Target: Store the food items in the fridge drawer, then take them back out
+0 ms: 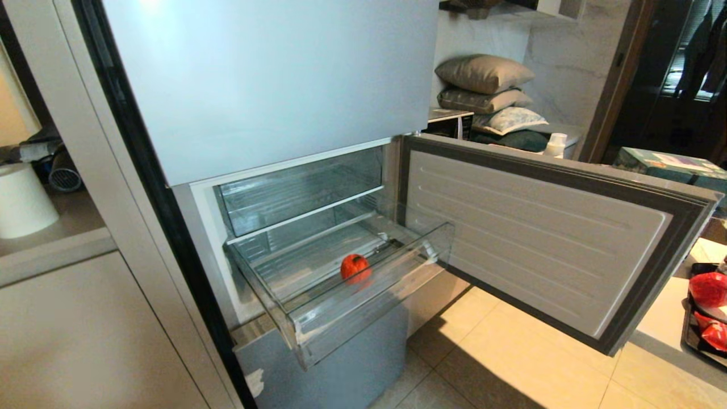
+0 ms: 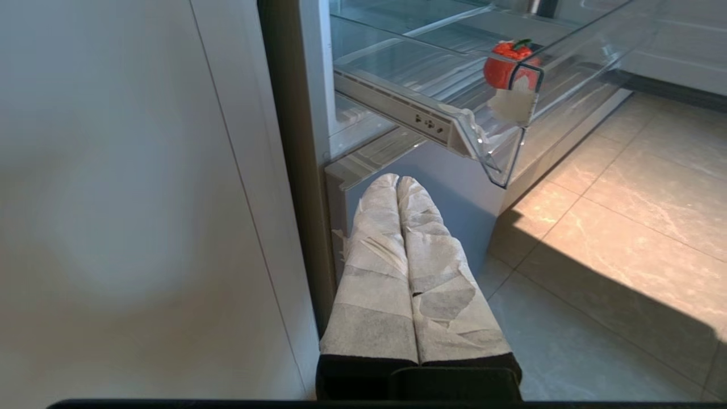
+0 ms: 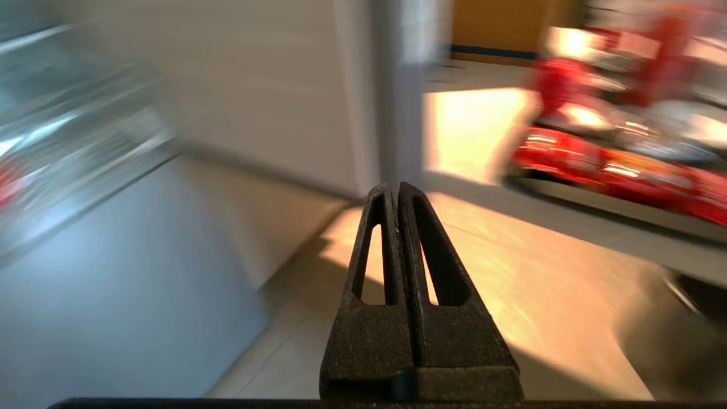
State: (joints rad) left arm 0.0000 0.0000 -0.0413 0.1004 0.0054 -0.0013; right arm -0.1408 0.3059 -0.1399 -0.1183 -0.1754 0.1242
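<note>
Drawer: pulled out of the fridge, clear plastic, ribbed floor, tall see-through front wall. One of this kind; a second clear bin sits above it, pushed in.
Tomato: one, round, glossy red, green stalk on top. Rests on the drawer floor just behind the front wall, toward 3 o'clock of the drawer's middle in the head view.
Other food: at 3 to 4 o'clock of the head view, on a dark tray on the worktop, two red glossy items show, both cut by the frame edge. Count beyond two cannot be told.
Door: swung wide open, between the drawer and the tray.
Left gripper: jaws closed on nothing, wrapped in pale tape, low by the fridge's lower panel, below the drawer's corner. Parked.
Right gripper: jaws closed, empty, over the floor tiles with the tray at about 2 o'clock of it; view smeared, so the arm is likely swinging.
Handling, tomato: likely light and firm, with slick skin, and round enough to roll on the ribs. Best taken from above, jaws across its widest girth, clear of the stalk.
Handling, tray items: shiny and irregular, probably slippery; take across the narrow middle.
</note>
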